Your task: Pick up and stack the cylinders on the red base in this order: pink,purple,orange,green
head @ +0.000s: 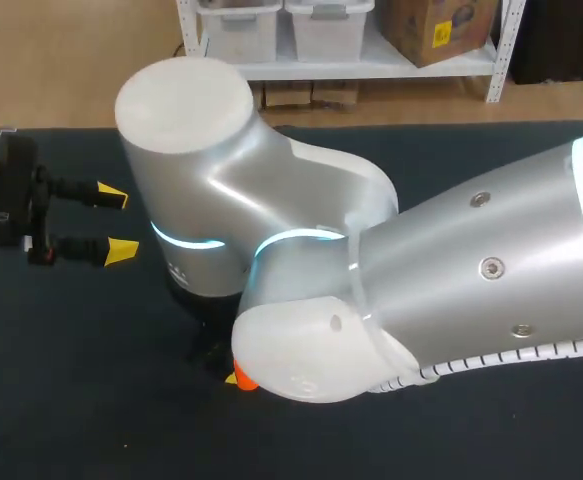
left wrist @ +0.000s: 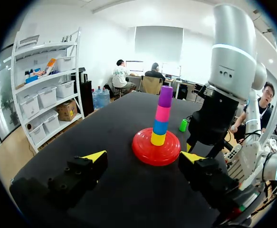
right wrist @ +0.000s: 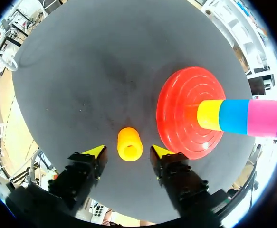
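My right claw (right wrist: 128, 152) hangs with fingers apart astride the orange cylinder (right wrist: 129, 144), which lies on the table (right wrist: 81, 71) touching neither finger. The red base (right wrist: 181, 114) sits just beside it at two o'clock, and bare tabletop runs from nine to twelve. My left claw (head: 117, 222), spread and empty, faces the base at twelve. There the purple cylinder (left wrist: 165, 96) tops the stack, with the green cylinder (left wrist: 183, 125) at one. Overhead, my right arm (head: 421, 270) hides base and stack.

The bench (head: 71, 380) has a dark, matte top. Past the bench's far edge, a white shelf rack (head: 351, 62) holds pale storage bins (head: 239, 25) and a cardboard box (head: 436, 30) over a tan floor (head: 71, 60). Beyond the bench rise bright white walls (left wrist: 105, 42).
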